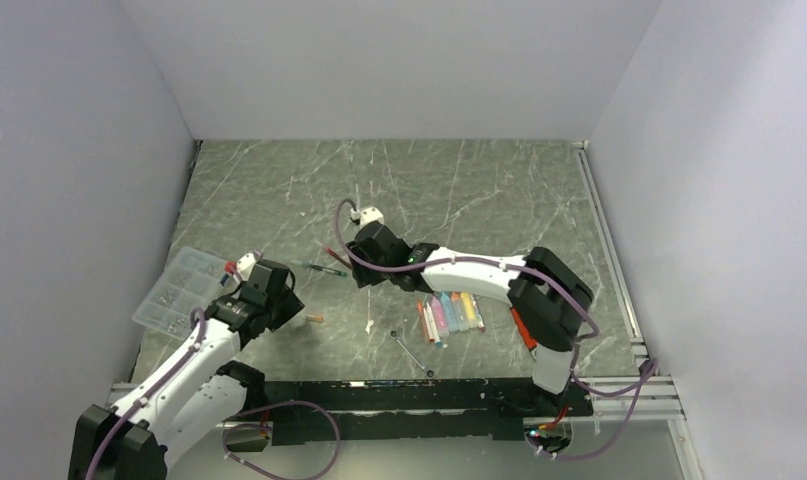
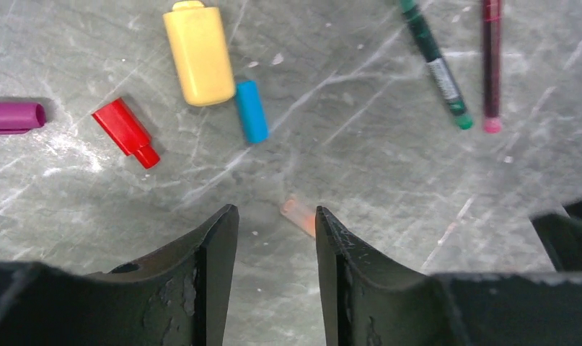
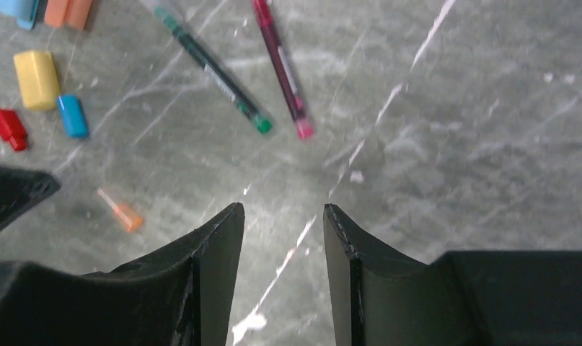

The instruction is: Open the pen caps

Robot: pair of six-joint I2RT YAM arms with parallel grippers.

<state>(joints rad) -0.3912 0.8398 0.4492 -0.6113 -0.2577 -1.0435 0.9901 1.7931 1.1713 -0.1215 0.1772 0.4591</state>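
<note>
The left hand (image 2: pixel 277 216) is seen spread with nothing pinched, an orange cap (image 2: pixel 298 215) lying loose just past its tips, and the right hand (image 3: pixel 282 209) is spread too.

Overhead; wrist close-ups; shared orange cap (image 2: pixel 298 214) (image 3: pixel 120 211)

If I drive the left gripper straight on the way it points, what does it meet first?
Likely the small pale-orange plastic cap, lying just ahead of the left gripper and off-centre in its open gap; depth is unclear.
</note>
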